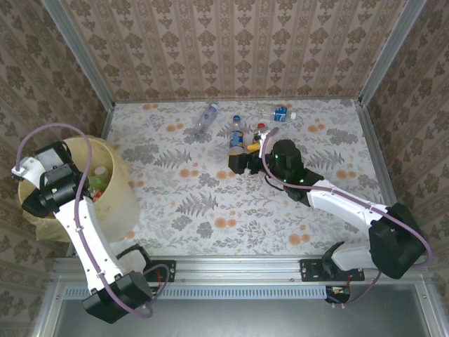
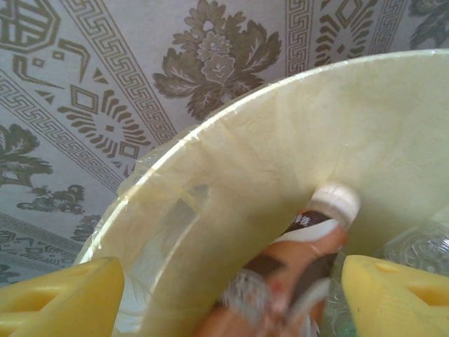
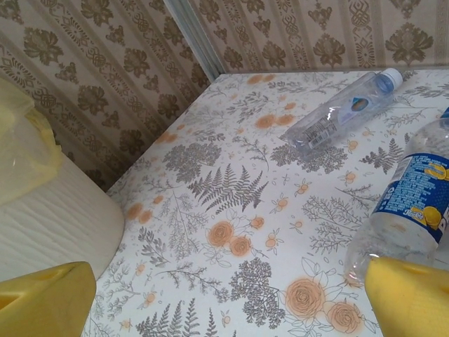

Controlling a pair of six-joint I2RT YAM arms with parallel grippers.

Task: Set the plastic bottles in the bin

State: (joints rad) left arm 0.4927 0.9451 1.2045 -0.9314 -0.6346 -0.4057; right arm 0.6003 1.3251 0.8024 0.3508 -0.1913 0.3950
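**A:** What's happening on the left?

**B:** The left gripper (image 2: 228,298) hangs over the bin (image 1: 118,200) with its yellow fingers (image 2: 56,298) spread well apart. A white-capped bottle (image 2: 295,256) lies between them, cap toward the bin's inner wall. It's blurred, and there's a clear gap on the left finger's side, so I judge it loose and dropping rather than held. More bottles (image 1: 98,179) lie in the bin.

**A:** How should that drop be finished?

**B:** Leave the jaws wide, wait over the middle of the bin until the bottle is clear, then lift straight up. The wall looks thin, and a sideways swing could catch the rim and tip the bin.

**A:** And further right?

**B:** More bottles wait on the far part of the table (image 1: 210,210). A clear bottle (image 1: 205,118) lies on its side, and a small cluster sits right of it. The right gripper (image 3: 231,302) is well above the table near that cluster with its jaws fully spread, holding nothing. A blue-label bottle (image 3: 414,203) is just beside its right finger.

**A:** Any advice for picking that one up?

**B:** Centre the jaws across the bottle's body, not the neck, and close gently, since thin plastic probably buckles and can squirt out. The neighbouring bottles are close — come in from the open side so none gets knocked rolling.
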